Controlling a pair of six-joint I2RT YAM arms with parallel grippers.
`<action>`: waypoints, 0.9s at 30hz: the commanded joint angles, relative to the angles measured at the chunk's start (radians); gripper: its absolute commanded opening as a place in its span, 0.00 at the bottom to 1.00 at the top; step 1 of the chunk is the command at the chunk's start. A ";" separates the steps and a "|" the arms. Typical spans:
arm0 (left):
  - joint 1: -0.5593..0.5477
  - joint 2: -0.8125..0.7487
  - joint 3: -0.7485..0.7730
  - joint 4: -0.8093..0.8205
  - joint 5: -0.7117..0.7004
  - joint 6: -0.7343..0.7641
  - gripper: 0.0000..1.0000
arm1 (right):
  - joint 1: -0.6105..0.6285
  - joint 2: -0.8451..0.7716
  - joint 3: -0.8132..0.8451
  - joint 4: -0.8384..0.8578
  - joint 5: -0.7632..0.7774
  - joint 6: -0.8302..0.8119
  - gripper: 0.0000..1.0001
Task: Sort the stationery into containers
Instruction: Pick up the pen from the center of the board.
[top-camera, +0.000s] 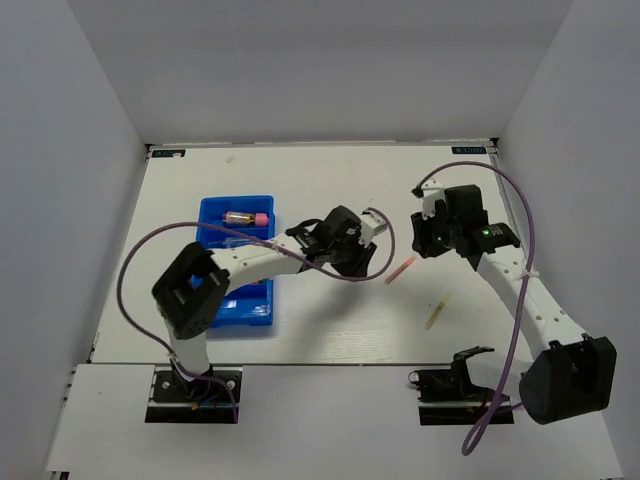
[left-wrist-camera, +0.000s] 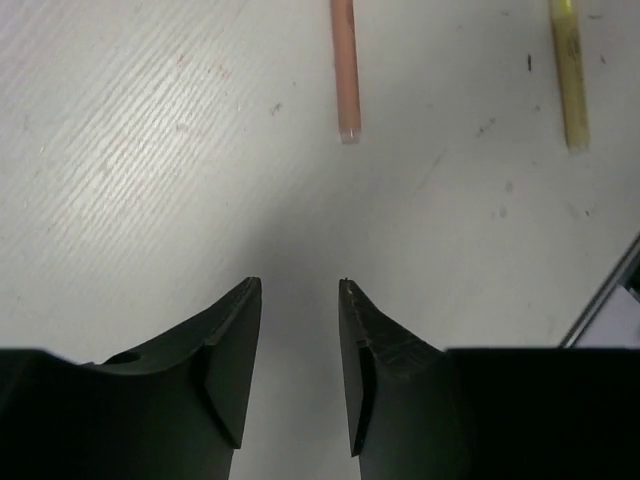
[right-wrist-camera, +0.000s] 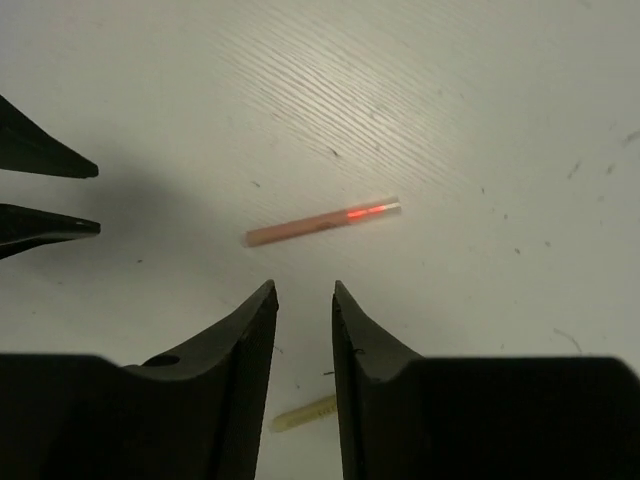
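The blue tray (top-camera: 236, 312) lies at the left, with a pink-ended tube (top-camera: 248, 217) in its far end. A thin pink stick (top-camera: 401, 269) and a beige stick (top-camera: 437, 313) lie on the table to the right of the tray. My left gripper (top-camera: 358, 262) is open and empty, just left of the pink stick; in the left wrist view (left-wrist-camera: 300, 290) the pink stick (left-wrist-camera: 345, 70) and the beige stick (left-wrist-camera: 568, 75) lie ahead of it. My right gripper (top-camera: 420, 245) hovers above the pink stick (right-wrist-camera: 322, 222), open and empty in its own view (right-wrist-camera: 304, 290). The beige stick (right-wrist-camera: 303, 413) shows between its fingers.
The left arm's forearm crosses over the tray's right side and hides part of its inside. The left gripper's fingertips (right-wrist-camera: 50, 195) show at the left edge of the right wrist view. White walls close the table at the back and sides.
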 joint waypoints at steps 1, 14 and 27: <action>-0.026 0.074 0.152 0.062 -0.076 -0.022 0.48 | -0.045 -0.005 -0.046 0.033 0.063 -0.035 0.34; -0.109 0.392 0.460 0.062 -0.154 0.011 0.54 | -0.150 -0.070 -0.093 0.035 0.025 -0.032 0.28; -0.152 0.475 0.469 0.080 -0.229 0.041 0.55 | -0.178 -0.102 -0.098 0.036 -0.003 -0.029 0.28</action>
